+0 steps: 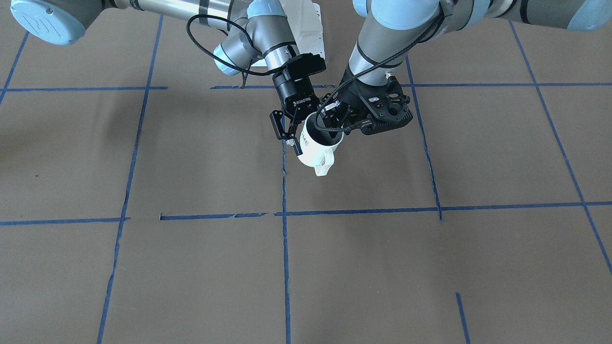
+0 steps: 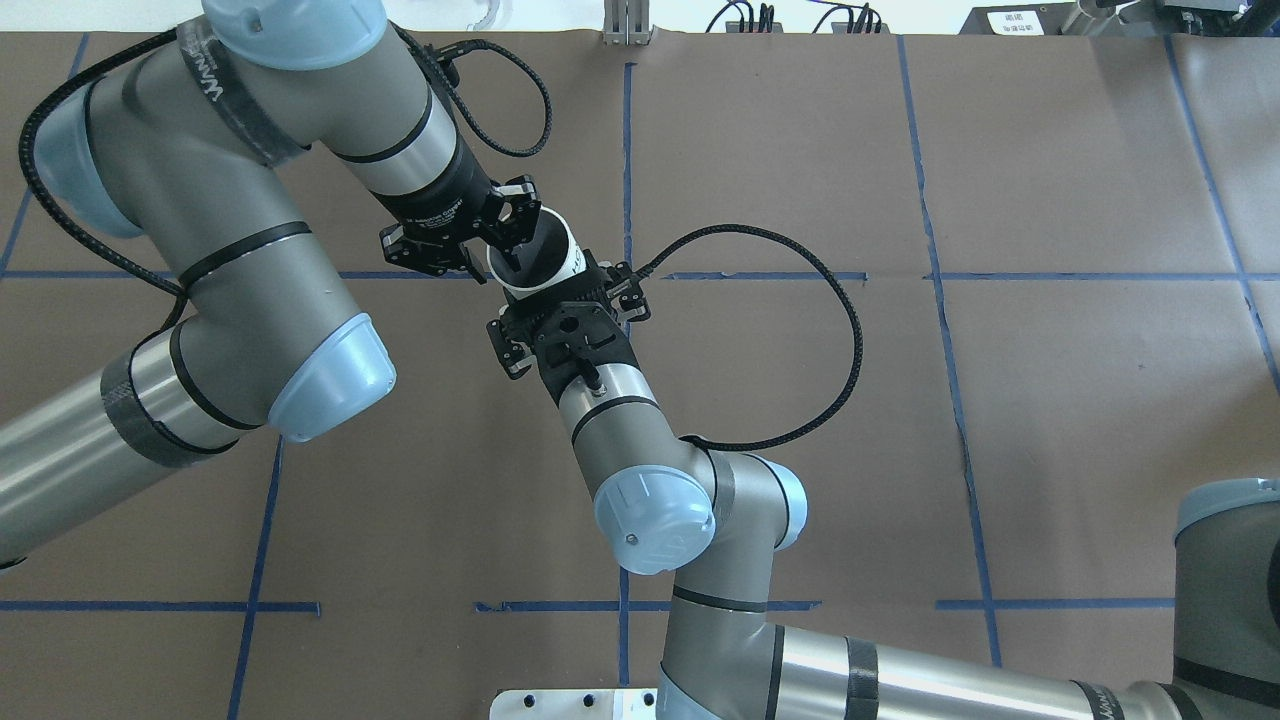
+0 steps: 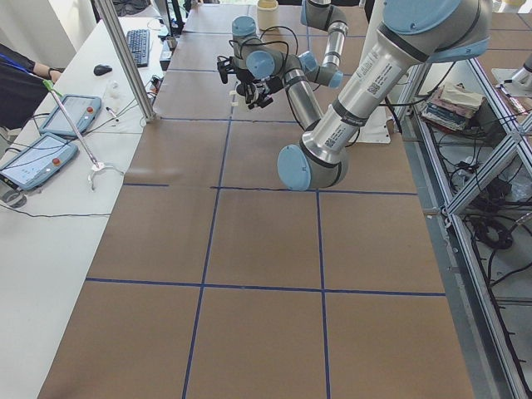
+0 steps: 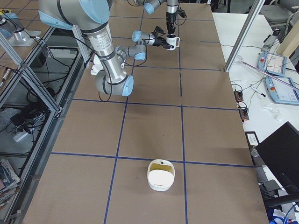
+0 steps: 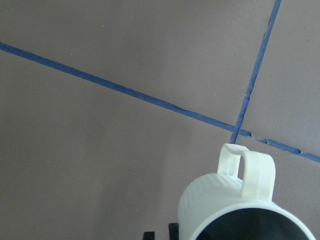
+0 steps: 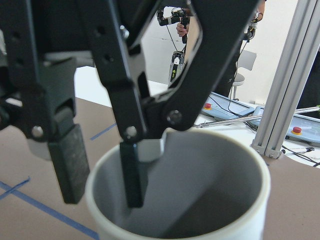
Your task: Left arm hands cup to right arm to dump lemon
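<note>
Cup: a white mug (image 1: 315,150), grey inside, held tilted above the counter (image 1: 191,157) near a crossing of blue tape lines (image 1: 285,200). Both claws meet at it.
Handle: the squared loop (image 5: 247,167) points away from the left claw, toward the operators' side of the counter.
Writing on the mug: dark letters (image 1: 306,139) run sideways down the wall. "OME" can be read; the rest is covered by a finger of the right claw.
Left claw (image 2: 505,250): partly open around the mug's rim. The right wrist view shows one finger (image 6: 131,175) inside the mug and the other (image 6: 70,155) outside the wall.
Right claw (image 2: 560,292): fingers spread wide to either side of the mug's body. One fingertip lies against the lettered side. I cannot tell whether it is clamping.
Brand: "ROBOTIQ" in white (image 1: 300,101) on the right claw's black body.
Left wrist print: white lettering, too small to read.
Elsewhere: a white container (image 4: 161,176) stands on the counter, well apart from the arms.
</note>
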{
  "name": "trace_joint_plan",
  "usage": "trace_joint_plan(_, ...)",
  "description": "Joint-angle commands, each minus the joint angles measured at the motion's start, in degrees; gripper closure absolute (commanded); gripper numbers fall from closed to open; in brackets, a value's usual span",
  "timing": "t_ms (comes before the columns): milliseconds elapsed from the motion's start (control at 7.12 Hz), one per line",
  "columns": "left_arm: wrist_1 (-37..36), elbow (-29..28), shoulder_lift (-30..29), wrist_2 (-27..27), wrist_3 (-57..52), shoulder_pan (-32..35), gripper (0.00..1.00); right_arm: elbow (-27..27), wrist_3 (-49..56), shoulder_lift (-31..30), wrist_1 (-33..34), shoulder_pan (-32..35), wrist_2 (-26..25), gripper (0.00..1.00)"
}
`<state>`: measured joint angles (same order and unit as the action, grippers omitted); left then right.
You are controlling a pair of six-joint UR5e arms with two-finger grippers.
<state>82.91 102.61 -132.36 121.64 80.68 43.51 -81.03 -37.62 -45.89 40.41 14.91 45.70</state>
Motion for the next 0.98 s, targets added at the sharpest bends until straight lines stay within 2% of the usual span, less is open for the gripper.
trace_joint_plan(0, -0.03, 0.05, 0.0, 0.0, 0.0, -0.09, 0.95, 0.0, 0.26, 0.1, 0.02, -0.06, 0.09, 0.79)
trace_joint_plan(140, -0.03, -0.04, 0.17, -0.09, -0.09, -0.09, 1.0, 0.08, 0.79, 0.36, -0.07, -0.06, 0.0, 0.16)
trace_joint_plan(281, -0.03, -0.04, 0.17, -0.09, -0.17, 0.0, 1.0, 0.0, 0.88, 0.28, -0.07, -0.06, 0.0, 0.0)
trace_joint_plan(843, 0.06, -1.18, 0.0, -0.09, -0.7, 0.09, 1.0, 0.0, 0.88, 0.1, -0.07, -0.15, 0.0, 0.0)
